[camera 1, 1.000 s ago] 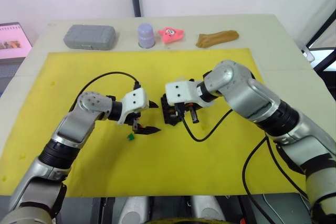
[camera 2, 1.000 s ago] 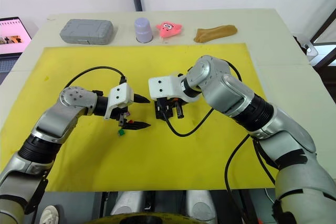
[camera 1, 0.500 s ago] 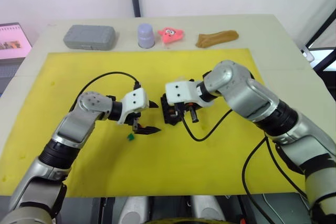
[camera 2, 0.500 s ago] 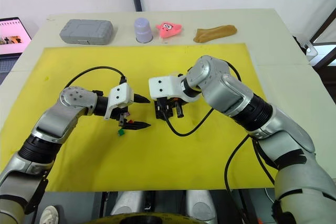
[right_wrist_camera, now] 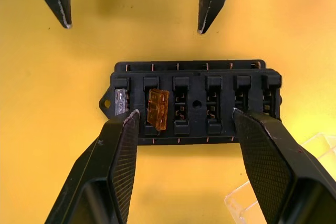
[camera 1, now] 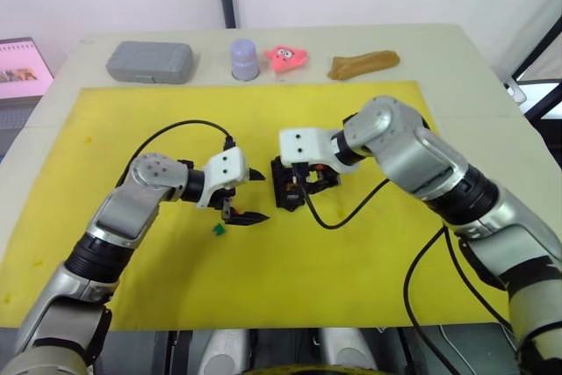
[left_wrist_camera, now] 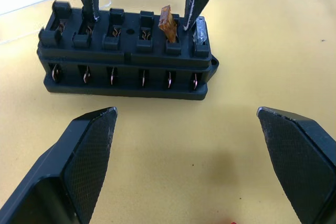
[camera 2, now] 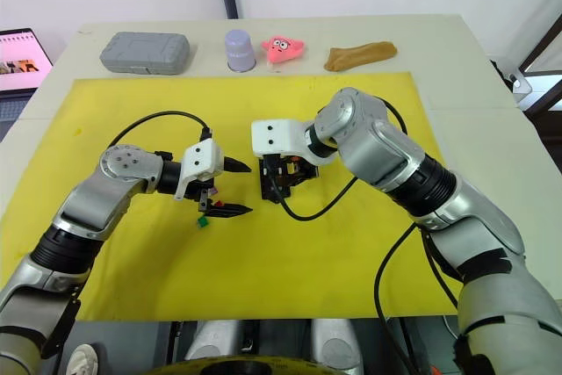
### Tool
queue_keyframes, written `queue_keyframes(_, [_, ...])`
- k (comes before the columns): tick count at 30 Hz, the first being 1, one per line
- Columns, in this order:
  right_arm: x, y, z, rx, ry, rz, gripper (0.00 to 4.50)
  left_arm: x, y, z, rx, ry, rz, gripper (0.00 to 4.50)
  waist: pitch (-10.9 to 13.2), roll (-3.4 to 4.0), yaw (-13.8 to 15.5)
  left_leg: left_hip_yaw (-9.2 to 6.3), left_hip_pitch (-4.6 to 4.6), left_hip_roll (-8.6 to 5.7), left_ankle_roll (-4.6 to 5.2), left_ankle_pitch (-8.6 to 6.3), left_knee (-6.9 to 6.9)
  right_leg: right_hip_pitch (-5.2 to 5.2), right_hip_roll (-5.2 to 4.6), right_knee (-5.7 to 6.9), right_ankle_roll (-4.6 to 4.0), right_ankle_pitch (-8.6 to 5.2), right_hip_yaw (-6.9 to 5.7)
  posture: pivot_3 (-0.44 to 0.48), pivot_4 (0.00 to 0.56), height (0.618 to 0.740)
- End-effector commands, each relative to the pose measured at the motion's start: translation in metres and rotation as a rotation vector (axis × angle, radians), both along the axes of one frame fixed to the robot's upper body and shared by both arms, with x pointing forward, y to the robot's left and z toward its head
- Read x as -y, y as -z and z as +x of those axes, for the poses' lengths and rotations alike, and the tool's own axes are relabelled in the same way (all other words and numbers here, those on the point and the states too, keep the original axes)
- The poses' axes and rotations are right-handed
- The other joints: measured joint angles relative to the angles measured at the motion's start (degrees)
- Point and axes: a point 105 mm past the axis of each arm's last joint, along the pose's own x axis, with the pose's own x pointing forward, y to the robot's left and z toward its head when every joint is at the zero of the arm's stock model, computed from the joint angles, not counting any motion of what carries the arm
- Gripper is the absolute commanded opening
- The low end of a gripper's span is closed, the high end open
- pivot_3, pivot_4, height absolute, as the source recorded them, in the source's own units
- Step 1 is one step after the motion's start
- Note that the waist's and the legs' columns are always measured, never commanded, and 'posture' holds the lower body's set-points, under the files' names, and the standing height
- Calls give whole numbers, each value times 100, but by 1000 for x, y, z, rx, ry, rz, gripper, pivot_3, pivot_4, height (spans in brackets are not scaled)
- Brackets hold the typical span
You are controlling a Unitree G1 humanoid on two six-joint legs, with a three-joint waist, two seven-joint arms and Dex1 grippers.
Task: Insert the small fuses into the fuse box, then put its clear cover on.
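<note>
Two fuses sit in the fuse box [right_wrist_camera: 195, 102] so far: an amber fuse [right_wrist_camera: 158, 109] standing crooked in the second slot from one end, and a pale grey fuse [right_wrist_camera: 121, 102] in the end slot beside it. The other four slots look bare.

The box rests on the yellow mat [camera 1: 351, 252] near its middle, between the two arms. The right gripper [right_wrist_camera: 184, 145] hangs directly over it with its fingers spread along the box's length, likely just released from the amber fuse or lining up to press it straight. The left gripper [left_wrist_camera: 186, 150] faces the box's long side, fingers wide apart and holding nothing (probably waiting to fetch the next piece).

A green fuse [camera 1: 218, 229] lies loose on the mat just beside the left gripper. The clear cover [right_wrist_camera: 273, 182] shows as a faint corner next to the box, cut off by the frame edge. Any remaining fuses I cannot make out, and how deep the amber one sits is hard to tell.
</note>
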Motion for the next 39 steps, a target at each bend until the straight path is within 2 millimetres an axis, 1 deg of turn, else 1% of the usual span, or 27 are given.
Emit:
queue_keyframes(1, [-5,-21,1,18,9,57,2980,3,-10,1,43,17,-8,4500,0,0,-1,0,0,0,0,0,0,0,0,0,0,0,0,0,150,740])
queue_keyframes(5, [-4,-28,1,-23,40,97,2980,3,-10,2,45,17,-6,4500,0,0,1,0,0,0,0,0,0,0,0,0,0,0,0,0,150,740])
queue_keyframes(10, [0,-26,1,-53,72,111,2980,2,-10,3,48,13,-5,4500,0,0,0,0,0,0,0,0,0,0,0,0,0,0,0,0,150,740])
queue_keyframes(11, [1,-25,1,-57,73,112,2741,2,-10,4,49,12,-5,4500,0,0,0,0,0,0,0,0,0,0,0,0,0,0,0,0,150,740])
queue_keyframes(13, [1,-23,0,-63,78,113,2122,2,-11,5,50,11,-6,4500,0,0,0,0,0,0,0,0,0,0,0,0,0,0,0,0,150,740])
queue_keyframes(15, [1,-22,-1,-71,84,118,1201,2,-11,5,51,12,-5,4500,0,0,1,0,0,0,0,0,0,0,0,0,0,0,0,0,150,740])
queue_keyframes(26, [1,-14,-5,-104,89,114,1201,2,-12,6,54,14,-5,4500,0,0,-1,0,-1,0,0,0,0,-1,0,0,0,0,0,0,150,740])
queue_keyframes(34, [4,-4,-6,-142,98,105,1201,2,-12,6,57,11,-7,4500,0,0,0,0,-1,0,0,0,0,-1,0,0,0,0,0,0,150,740])
queue_keyframes(39, [4,-3,-5,-155,96,110,1201,1,-12,6,58,9,-8,4500,0,0,-1,0,0,0,0,0,-1,-1,0,0,0,0,0,0,150,740])
